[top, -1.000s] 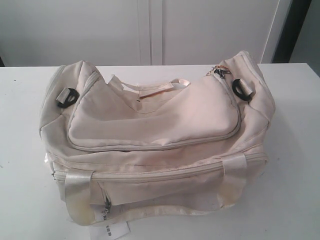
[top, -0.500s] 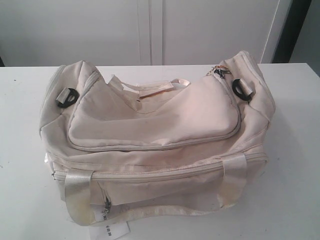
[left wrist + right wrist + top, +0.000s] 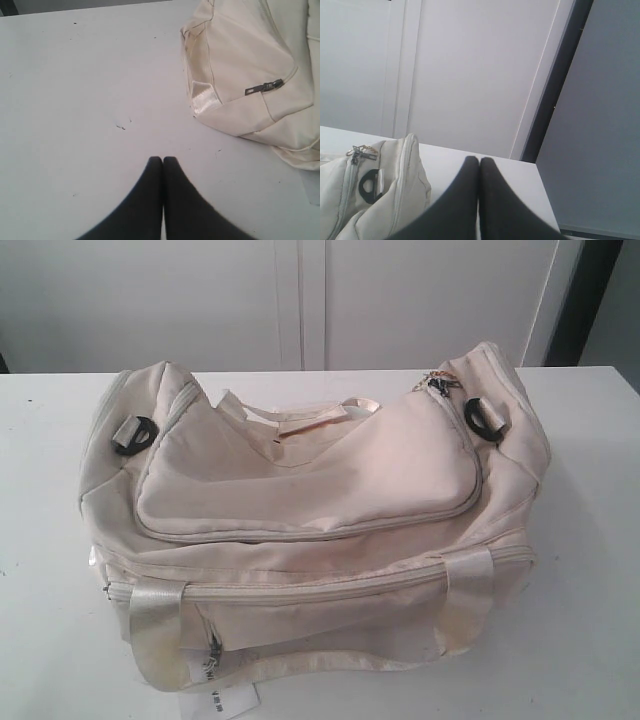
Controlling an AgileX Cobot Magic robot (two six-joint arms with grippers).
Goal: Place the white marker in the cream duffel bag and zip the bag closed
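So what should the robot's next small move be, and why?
Probably open the right gripper and ease it toward the zipper pull at the cream duffel bag's end: the top flap looks zipped, the gripper is shut and empty, and no marker is in view.

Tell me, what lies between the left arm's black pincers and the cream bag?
Only bare white table with a few tiny dark specks, seen in the left wrist view, separates the left gripper from the cream duffel bag.

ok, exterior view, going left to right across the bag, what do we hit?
On the bag: left ring → paper tag → far handle → zip pulls → right ring.
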